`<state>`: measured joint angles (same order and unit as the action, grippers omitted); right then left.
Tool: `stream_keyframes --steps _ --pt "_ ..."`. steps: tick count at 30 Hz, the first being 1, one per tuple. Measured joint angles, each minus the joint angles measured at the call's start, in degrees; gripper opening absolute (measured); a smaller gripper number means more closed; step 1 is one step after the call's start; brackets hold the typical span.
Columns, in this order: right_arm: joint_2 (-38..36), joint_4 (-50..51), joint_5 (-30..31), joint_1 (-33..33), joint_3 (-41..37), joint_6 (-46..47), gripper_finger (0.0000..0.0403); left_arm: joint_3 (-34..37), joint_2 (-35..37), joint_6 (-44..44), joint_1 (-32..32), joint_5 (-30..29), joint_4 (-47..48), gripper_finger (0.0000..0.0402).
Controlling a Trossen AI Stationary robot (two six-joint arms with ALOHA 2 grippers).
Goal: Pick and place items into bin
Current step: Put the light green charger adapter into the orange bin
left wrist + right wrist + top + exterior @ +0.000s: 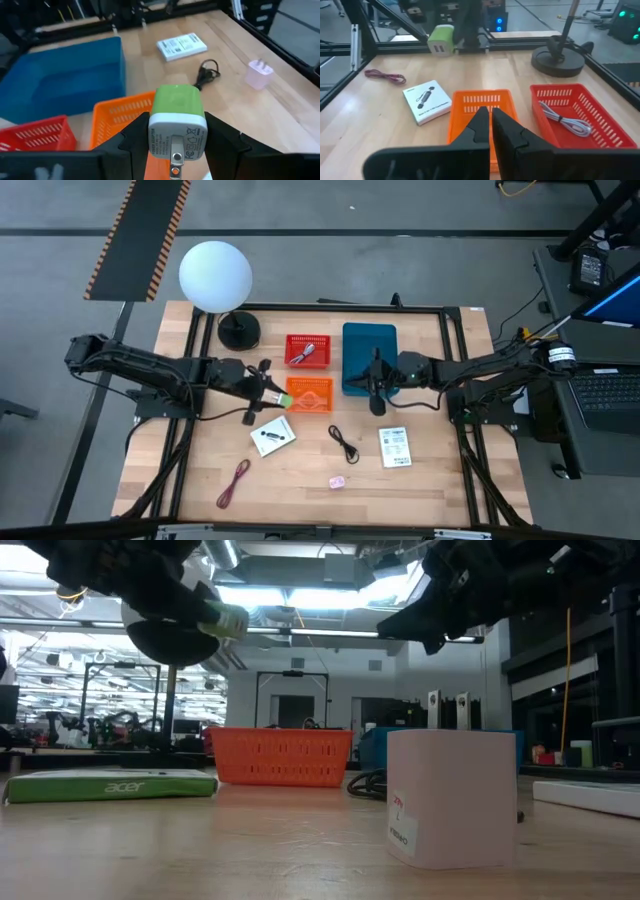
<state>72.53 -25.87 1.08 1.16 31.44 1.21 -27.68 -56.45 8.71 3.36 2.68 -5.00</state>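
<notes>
I see the left gripper (176, 150) raised off the table, clamping a green-and-white plug-in charger block (177, 120) at the left edge of the orange slatted plastic basket (309, 393). Right gripper (491, 122) hangs pinched closed, empty, by the blue tub (368, 356). White printed packet (272, 435), black cord (345, 443) lie on the wooden tabletop (440, 480).

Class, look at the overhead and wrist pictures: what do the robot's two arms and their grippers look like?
Both arms are black and jointed, reaching in from either side of the table, with dark cables along them. The left gripper and right gripper each end in two black fingers, angular and tapering to narrow tips. No markings are readable.
</notes>
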Motion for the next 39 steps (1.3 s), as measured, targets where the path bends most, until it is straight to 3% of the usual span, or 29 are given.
stream_keyframes --steps 9,15,21,26,39 --pt "0.0 -0.1 1.6 -0.7 0.0 -0.1 0.0005 0.8 -6.3 -0.9 -0.5 -1.6 -10.9 0.0146" --pt "0.0 -0.1 2.0 -0.6 0.0 -0.2 0.0005 -4.0 -15.8 0.1 -1.5 -1.3 -11.5 0.0146" --pt "0.1 -0.1 3.8 -0.6 -0.1 -0.3 0.0005 -8.0 -20.5 1.7 -4.4 -0.8 -11.1 0.0146" --pt "0.1 0.1 3.8 -0.6 -0.1 -0.3 0.0005 -8.5 -23.8 0.5 -6.6 1.9 -11.7 0.0146" --pt "0.1 1.0 3.8 -0.6 -0.1 -0.3 0.0005 -8.5 -33.2 -0.4 -7.3 1.9 -19.4 0.0146"
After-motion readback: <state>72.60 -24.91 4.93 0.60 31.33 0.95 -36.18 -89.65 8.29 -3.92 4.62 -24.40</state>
